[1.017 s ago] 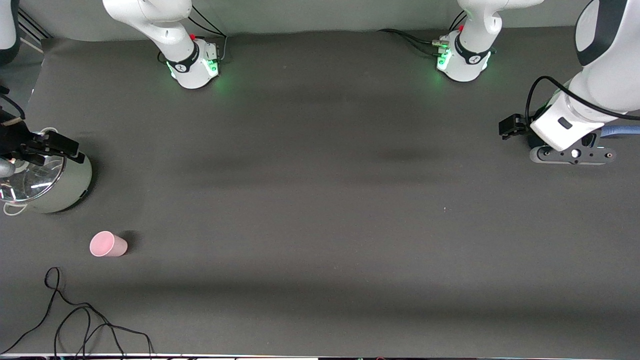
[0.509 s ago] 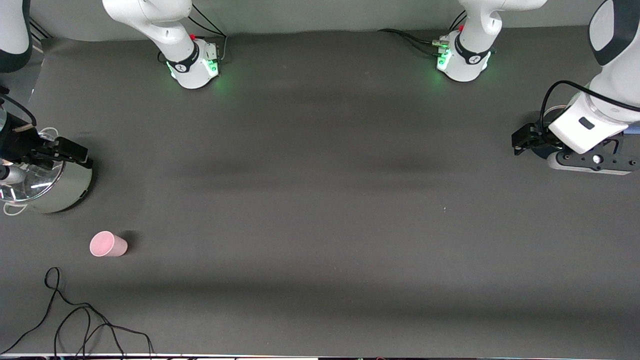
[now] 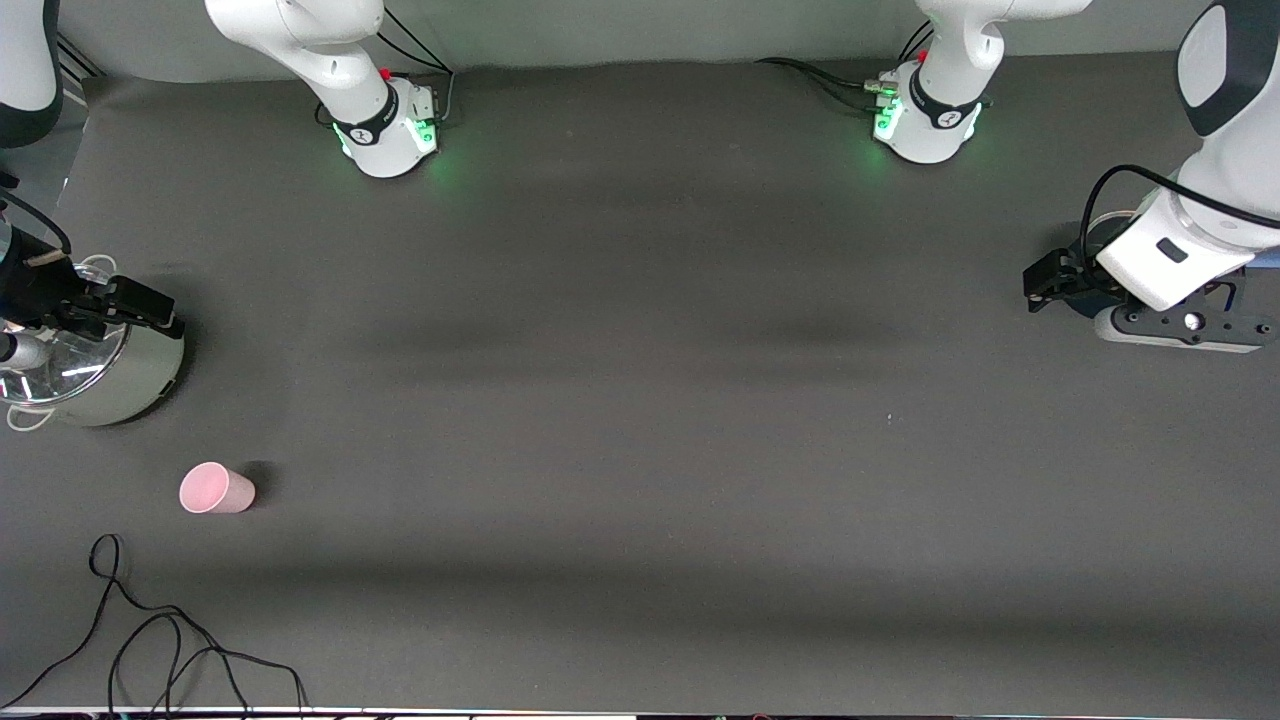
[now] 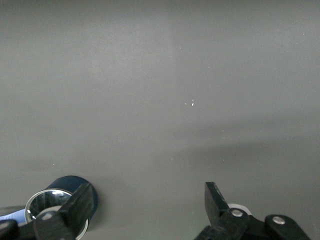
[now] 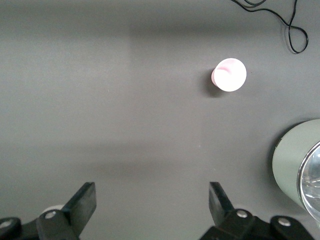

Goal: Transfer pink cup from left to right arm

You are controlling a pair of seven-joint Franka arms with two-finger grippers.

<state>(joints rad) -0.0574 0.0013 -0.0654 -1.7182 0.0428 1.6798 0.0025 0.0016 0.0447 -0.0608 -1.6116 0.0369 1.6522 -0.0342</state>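
Pink and small, the cup (image 3: 216,489) stands upright on the dark grey counter (image 3: 640,420) toward the right arm's end, alone with bare cloth all around it; from the right wrist camera its open mouth (image 5: 229,74) faces straight up. It sits nearer to the front camera than the pale green pot (image 3: 95,365) with a glass lid, and the two are near each other without touching. A thin black cable (image 3: 150,640) lies in loose loops on the counter, nearer again to the front camera than the cup.

Over that pale green pot hangs the right gripper (image 5: 150,205), its two black fingers (image 5: 86,200) spread wide apart with nothing between them.

At the left arm's end of the counter the left gripper (image 4: 145,205) hovers high over the cloth, fingers (image 4: 215,200) likewise set well apart and empty. Just beside one of them, in its wrist camera, stands a dark blue pot (image 4: 65,197) with a glass lid. Neither gripper touches the cup.
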